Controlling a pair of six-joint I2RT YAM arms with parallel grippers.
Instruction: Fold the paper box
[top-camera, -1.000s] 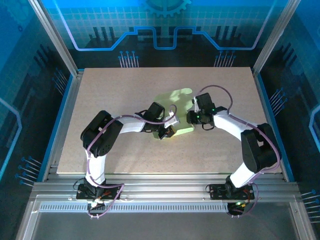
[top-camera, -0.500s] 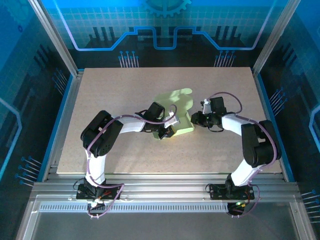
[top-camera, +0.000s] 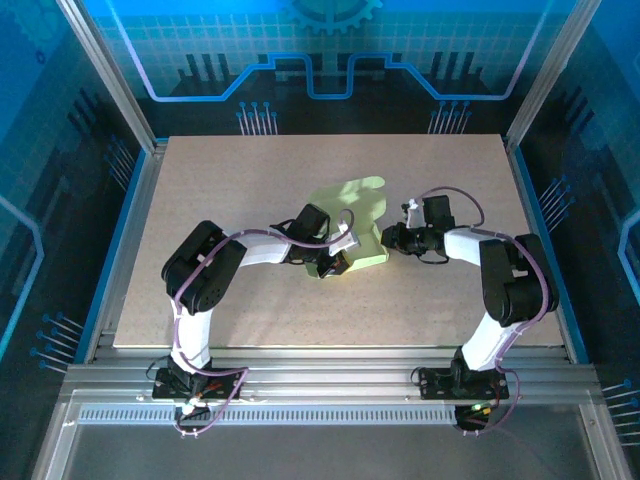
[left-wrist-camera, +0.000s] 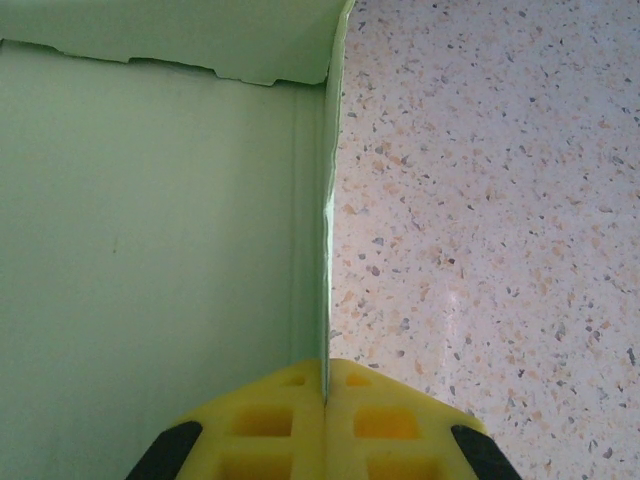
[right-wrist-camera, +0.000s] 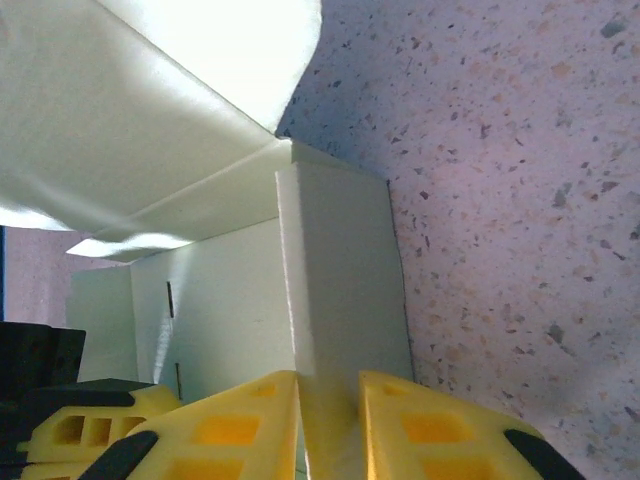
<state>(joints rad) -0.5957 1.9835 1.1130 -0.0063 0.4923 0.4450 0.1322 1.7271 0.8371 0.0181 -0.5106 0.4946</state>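
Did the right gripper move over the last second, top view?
Yes. The right gripper dropped slightly toward the arm bases while its wrist swung out toward the table's right edge. It now meets the paper box.

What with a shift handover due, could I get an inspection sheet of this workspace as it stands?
Surface: speckled beige table, flat.
Job's things: paper box, pale green, partly folded, flaps up, mid-table.
Clutter: nothing seen.
Pincers: left pincer shut on a thin wall edge of the box; right pincer part open around a folded corner of it.
Cables: purple cables loop along both arms.
Surroundings: aluminium frame, blue-lit panels around the table.
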